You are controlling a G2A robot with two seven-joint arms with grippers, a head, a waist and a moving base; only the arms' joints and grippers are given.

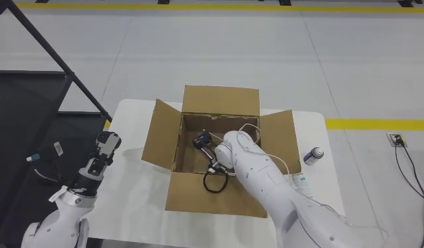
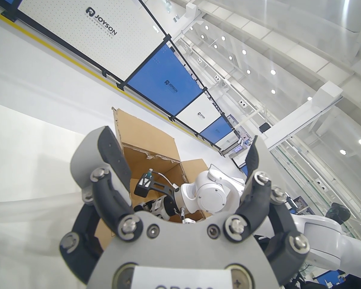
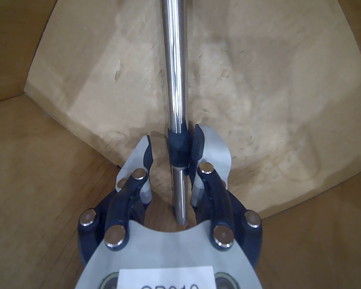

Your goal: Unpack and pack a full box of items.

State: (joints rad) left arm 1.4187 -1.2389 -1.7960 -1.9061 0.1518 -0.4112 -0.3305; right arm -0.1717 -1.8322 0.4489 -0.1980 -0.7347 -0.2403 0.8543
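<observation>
The step in hand seems to be the unpacking. The right gripper (image 3: 173, 143) is down inside the cardboard box (image 1: 218, 101), and a shiny metal rod (image 3: 174, 61) with a black band runs between its fingers. They are only a little open: one pad touches the band and the other is just apart from it, so nothing is clamped yet. I judge that the next move calls for closing on the band, then lifting the rod clear of the box walls. The left gripper (image 2: 180, 138) hangs wide open and empty beside the box. A small can (image 1: 313, 156) stands on the table (image 1: 139, 201) at the other side of the box.
</observation>
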